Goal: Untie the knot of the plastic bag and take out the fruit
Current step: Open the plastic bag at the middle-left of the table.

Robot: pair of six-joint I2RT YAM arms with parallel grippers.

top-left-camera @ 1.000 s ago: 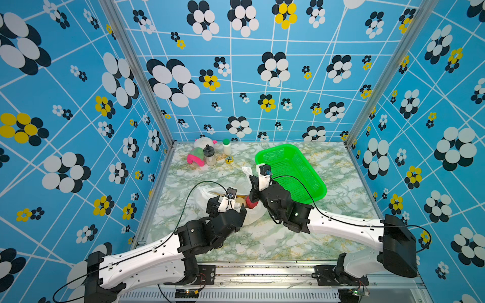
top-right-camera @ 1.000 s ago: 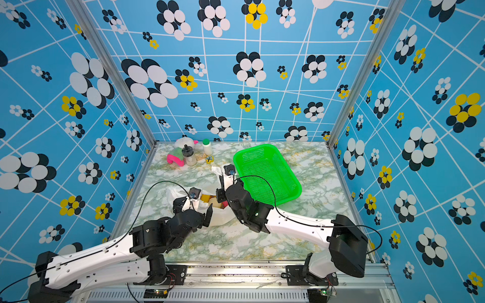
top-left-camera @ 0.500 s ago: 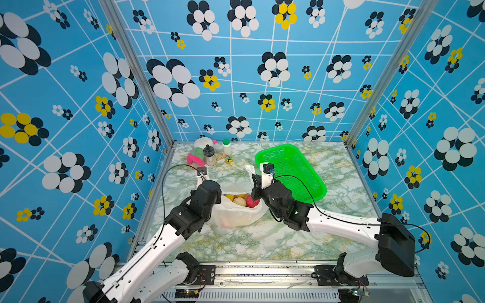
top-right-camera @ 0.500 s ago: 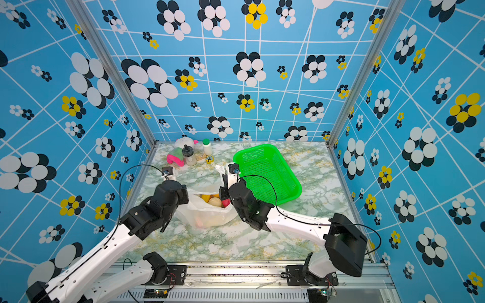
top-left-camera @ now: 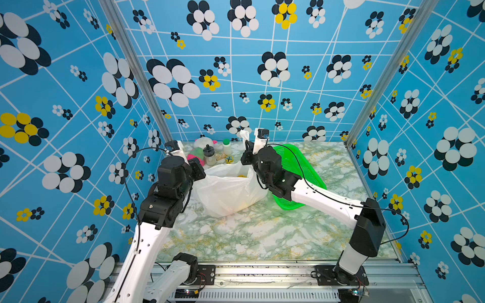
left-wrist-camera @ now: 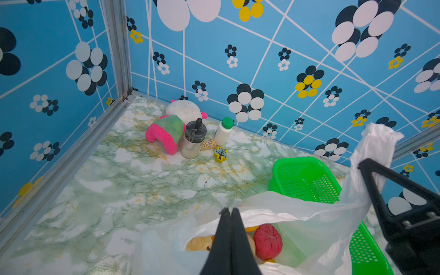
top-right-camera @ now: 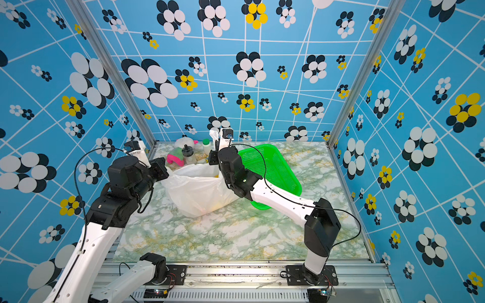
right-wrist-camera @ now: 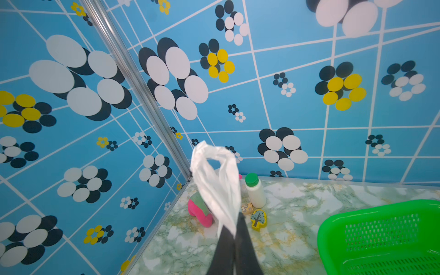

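Pinching, jaws fully closed, the rim of the plastic bag (top-left-camera: 225, 191) with the left gripper (left-wrist-camera: 229, 210); clamping its raised handle loop in the closed right gripper (right-wrist-camera: 234, 229). Sagging open centre-left on the tabletop (top-left-camera: 262, 236), beside the green basket (top-left-camera: 296, 162), showing fruit (left-wrist-camera: 267, 240).

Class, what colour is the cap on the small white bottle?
Green cap; clearest in the left wrist view.

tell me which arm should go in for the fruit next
Left, probably. The left claw is shut on the plastic bag at its rim, to the left of the red lumpy fruit. The right claw holds a handle loop high, propping the mouth open.
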